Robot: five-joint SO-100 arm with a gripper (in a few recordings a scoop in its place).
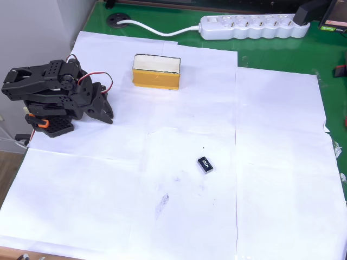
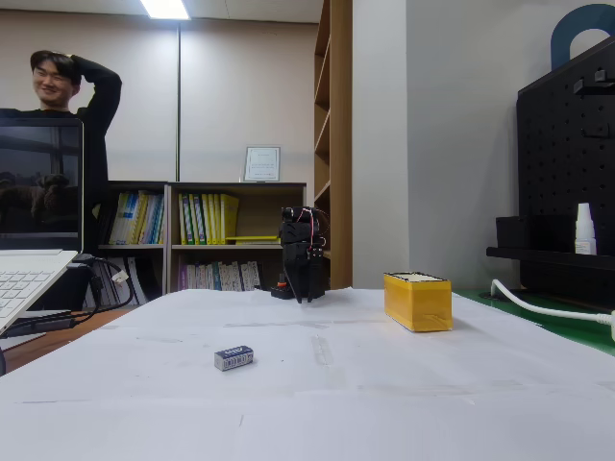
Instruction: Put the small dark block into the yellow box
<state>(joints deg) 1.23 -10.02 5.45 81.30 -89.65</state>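
Observation:
The small dark block [image 1: 205,164] lies flat on the white paper right of centre, white lettering up; in the fixed view the block [image 2: 233,358] sits near the front. The yellow box [image 1: 156,71] stands at the back, cream top showing, well apart from the block. From the side, the box [image 2: 418,301] is to the right of the arm. The black arm is folded at the left edge. My gripper [image 1: 107,115] points down at the paper, fingers together and holding nothing, left of the box and far from the block. From the side, the gripper [image 2: 301,294] hangs low behind the block.
A white power strip [image 1: 252,26] with its cable lies on the green mat [image 1: 282,54] behind the paper. In the fixed view a laptop [image 2: 34,259] stands at the left, a person behind it, and a black pegboard [image 2: 567,182] at the right.

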